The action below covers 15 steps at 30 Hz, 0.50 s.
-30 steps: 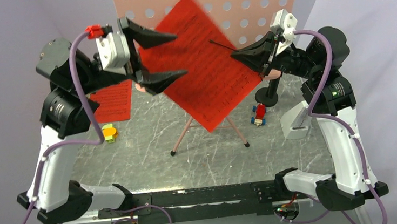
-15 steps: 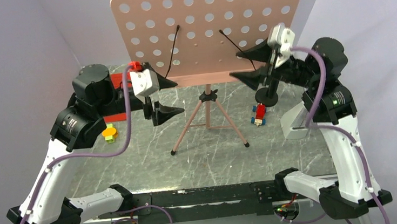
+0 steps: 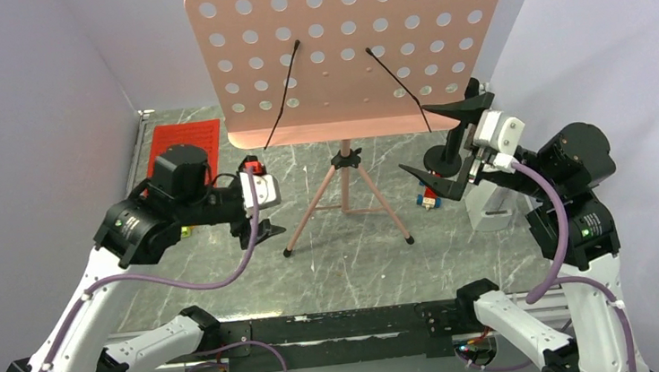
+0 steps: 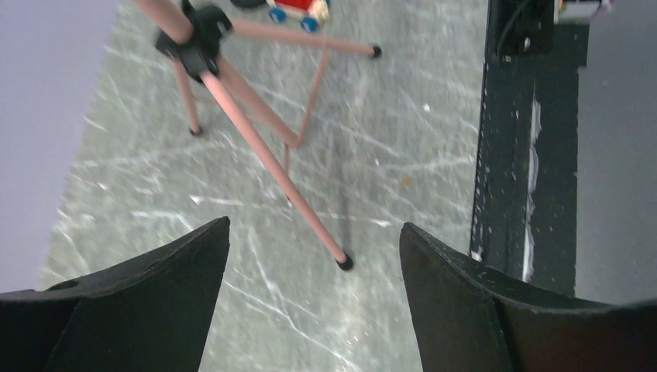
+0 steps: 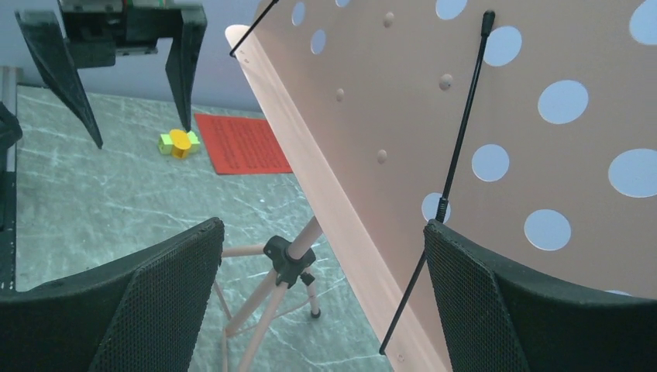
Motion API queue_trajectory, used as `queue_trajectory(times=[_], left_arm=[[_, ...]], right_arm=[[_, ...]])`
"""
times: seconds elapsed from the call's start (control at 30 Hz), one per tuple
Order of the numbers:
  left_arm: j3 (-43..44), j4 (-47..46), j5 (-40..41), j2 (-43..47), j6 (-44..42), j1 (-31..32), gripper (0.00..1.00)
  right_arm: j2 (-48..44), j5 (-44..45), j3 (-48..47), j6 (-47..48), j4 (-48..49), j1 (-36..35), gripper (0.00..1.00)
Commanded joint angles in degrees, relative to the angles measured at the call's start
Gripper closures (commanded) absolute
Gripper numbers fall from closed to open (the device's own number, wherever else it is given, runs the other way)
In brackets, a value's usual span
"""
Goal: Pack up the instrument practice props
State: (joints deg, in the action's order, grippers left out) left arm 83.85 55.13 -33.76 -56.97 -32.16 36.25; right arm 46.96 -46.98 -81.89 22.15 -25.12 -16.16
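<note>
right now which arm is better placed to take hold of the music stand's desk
Right. The right tool is open and up beside the lower right edge of the desk, which fills the right half of its wrist view. The left tool, also open, sits low, looking down at the tripod legs.

Light was bright, even and diffuse in all three views; its source could not be placed. The top view was sharp throughout. The left wrist view was soft overall: table (image 4: 139, 178) veining smeared, with a faint, blurred shadow beside the music stand (image 4: 256, 138) leg at centre. The right wrist view was crisp, its shadows pale.
</note>
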Motion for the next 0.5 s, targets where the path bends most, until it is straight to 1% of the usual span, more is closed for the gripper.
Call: queue_trajectory(times=[0.0, 0.2, 0.3, 0.47], left_arm=[[-5.9, -0.6, 3.6, 1.7, -1.1, 0.0, 0.15], [-10.6, -1.8, 3.9, 3.5, 0.3, -0.1, 0.15], [-12.5, -2.1, 4.7, 4.1, 1.1, -0.1, 0.14], [-16.5, -4.1, 6.3, 5.0, 4.0, -0.2, 0.12]], right_arm=[[0.9, -1.5, 0.1, 2.5, -2.2, 0.0, 0.0], [0.7, -2.5, 1.4, 3.1, -2.1, 0.0, 0.0], [0.7, -3.7, 1.9, 4.8, -3.2, -0.1, 0.0], [-1.1, -3.1, 4.3, 8.1, -5.0, -0.6, 0.0]])
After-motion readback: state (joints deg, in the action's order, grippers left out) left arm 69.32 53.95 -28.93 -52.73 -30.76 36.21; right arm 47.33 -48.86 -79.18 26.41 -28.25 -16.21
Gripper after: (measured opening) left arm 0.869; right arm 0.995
